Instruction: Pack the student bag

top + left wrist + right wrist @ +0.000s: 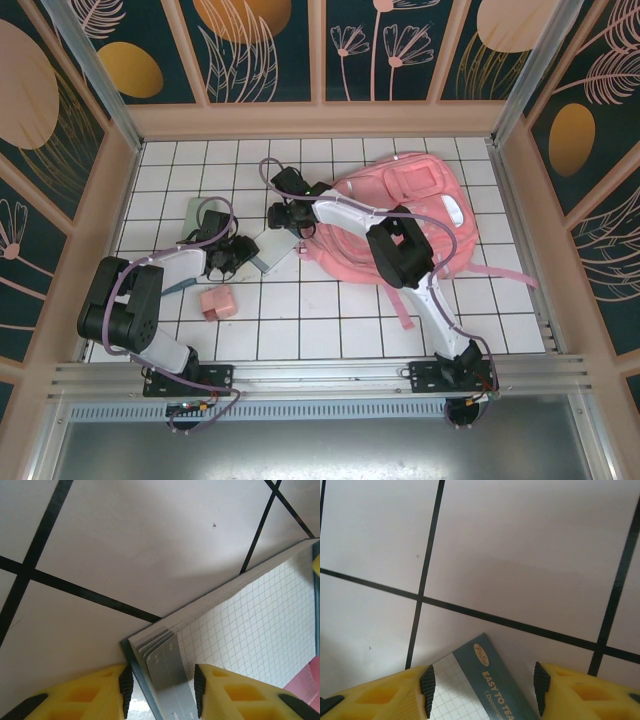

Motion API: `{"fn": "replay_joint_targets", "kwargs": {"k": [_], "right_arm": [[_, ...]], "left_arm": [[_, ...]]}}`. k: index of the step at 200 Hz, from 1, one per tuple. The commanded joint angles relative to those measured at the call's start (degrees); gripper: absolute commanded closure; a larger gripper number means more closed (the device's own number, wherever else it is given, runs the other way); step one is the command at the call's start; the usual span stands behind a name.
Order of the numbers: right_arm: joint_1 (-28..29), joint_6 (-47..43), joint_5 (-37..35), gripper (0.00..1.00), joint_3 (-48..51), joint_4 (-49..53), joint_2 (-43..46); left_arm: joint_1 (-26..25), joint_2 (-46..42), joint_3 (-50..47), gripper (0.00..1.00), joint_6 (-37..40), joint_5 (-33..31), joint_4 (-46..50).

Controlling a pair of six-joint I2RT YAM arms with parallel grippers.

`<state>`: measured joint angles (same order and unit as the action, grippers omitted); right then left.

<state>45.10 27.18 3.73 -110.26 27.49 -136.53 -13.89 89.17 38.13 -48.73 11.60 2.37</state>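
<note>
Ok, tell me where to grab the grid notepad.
Take the grid notepad by a corner, across its thickness, coming in low from the side: it's thin, flat and close to the table, so only its edges offer a pinch.

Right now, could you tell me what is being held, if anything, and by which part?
Left fingers flank a notepad corner; a grip cannot be told. Right fingers open, holding nothing.

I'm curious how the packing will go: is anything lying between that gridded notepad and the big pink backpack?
No loose item lies between them. The notepad sits just left of the student bag. The right arm reaches over the bag's edge, its end effector open around the pad's corner.
</note>
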Motion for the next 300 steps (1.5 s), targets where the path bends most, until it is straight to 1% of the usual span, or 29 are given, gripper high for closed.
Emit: {"fn": "replay_joint_targets", "kwargs": {"k": [1,40,71,99,123,133,155,167,194,227,284,300], "right_arm": [[0.7,-0.6,6.0,0.43,5.7,7.3,-2.2],[2.3,0.3,13.5,0.44,7.1,3.1,1.7],[2.1,2.5,18.4,0.44,10.8,-1.9,4.4],[1.6,4.0,24.5,0.49,14.8,-7.8,6.4],[1.1,5.3,30.1,0.52,19.1,-15.5,10.4],[0.8,5.7,32.2,0.55,20.6,-18.3,11.9],[0.2,6.1,35.1,0.6,22.6,-22.1,14.1],[0.0,6.3,36.1,0.64,23.4,-23.3,14.8],[-0.3,6.4,37.5,0.71,24.6,-24.9,16.1],[-0.5,7.1,40.9,0.72,25.5,-27.5,16.4],[0.2,7.4,42.8,0.71,25.3,-28.7,15.5],[0.0,6.8,40.8,0.8,25.0,-27.4,16.1]], "left_arm": [[-0.1,1.9,-0.4,0.6,-0.3,-2.2,2.4],[-0.1,2.0,-0.4,0.6,-0.1,-2.8,2.6],[0.0,2.6,-0.8,0.62,0.1,-3.0,2.2],[0.0,3.4,-1.6,0.64,-0.1,-2.2,1.2],[0.0,2.8,-1.9,0.65,-0.1,-2.2,0.9],[-0.1,2.4,-1.9,0.65,-0.1,-2.3,1.0],[0.0,2.0,-1.8,0.65,0.0,-2.4,1.1],[0.0,1.9,-1.8,0.64,-0.1,-2.4,1.1],[0.0,1.1,-1.8,0.64,-0.1,-2.4,1.3],[-0.1,-0.1,-2.2,0.63,0.0,-2.6,1.0],[-0.1,-0.2,-2.7,0.63,-0.1,-1.7,-0.2],[-0.1,-0.6,-2.5,0.63,-0.1,-1.7,0.2]]}}
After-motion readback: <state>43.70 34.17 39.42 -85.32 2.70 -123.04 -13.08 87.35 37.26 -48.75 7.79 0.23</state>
